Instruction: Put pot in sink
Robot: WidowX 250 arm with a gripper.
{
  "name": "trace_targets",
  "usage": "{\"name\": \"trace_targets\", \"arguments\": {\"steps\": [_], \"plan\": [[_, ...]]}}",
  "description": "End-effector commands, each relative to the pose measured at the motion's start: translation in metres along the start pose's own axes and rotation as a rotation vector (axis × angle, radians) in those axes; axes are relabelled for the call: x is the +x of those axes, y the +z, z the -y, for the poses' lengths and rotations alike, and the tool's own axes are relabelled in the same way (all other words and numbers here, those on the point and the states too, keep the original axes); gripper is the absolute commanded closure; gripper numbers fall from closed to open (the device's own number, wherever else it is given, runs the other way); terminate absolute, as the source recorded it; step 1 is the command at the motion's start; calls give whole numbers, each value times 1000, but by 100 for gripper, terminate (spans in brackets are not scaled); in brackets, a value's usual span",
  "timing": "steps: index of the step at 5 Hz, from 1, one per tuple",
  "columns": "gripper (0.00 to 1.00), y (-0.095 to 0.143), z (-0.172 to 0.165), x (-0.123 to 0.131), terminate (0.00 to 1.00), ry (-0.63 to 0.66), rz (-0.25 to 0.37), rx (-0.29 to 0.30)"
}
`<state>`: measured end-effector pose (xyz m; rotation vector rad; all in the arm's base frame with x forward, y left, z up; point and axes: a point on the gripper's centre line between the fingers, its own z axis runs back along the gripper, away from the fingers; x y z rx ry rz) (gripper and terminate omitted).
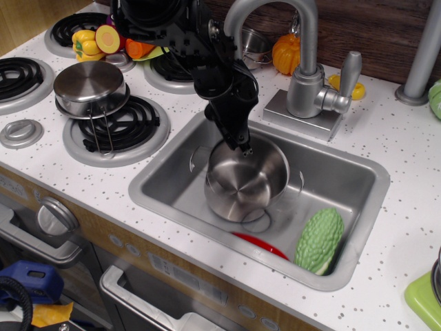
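I count one pot (246, 181) in one sink (207, 165), with one green gourd (320, 240) at five o'clock. There's one pan (90, 85) at nine o'clock, one faucet (303, 62) at one o'clock, and one small pumpkin (285, 54) behind it.

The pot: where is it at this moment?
The pot sits low inside the sink, left of centre, over the drain, with the gripper at its back rim and the green vegetable to its right.
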<state>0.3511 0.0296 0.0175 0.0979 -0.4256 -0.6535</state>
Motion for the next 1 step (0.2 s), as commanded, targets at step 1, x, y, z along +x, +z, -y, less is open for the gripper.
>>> {"name": "trace_targets", "arguments": {"steps": [1], "plan": [[0,8,-10,3,100,-4,23,29]]}}
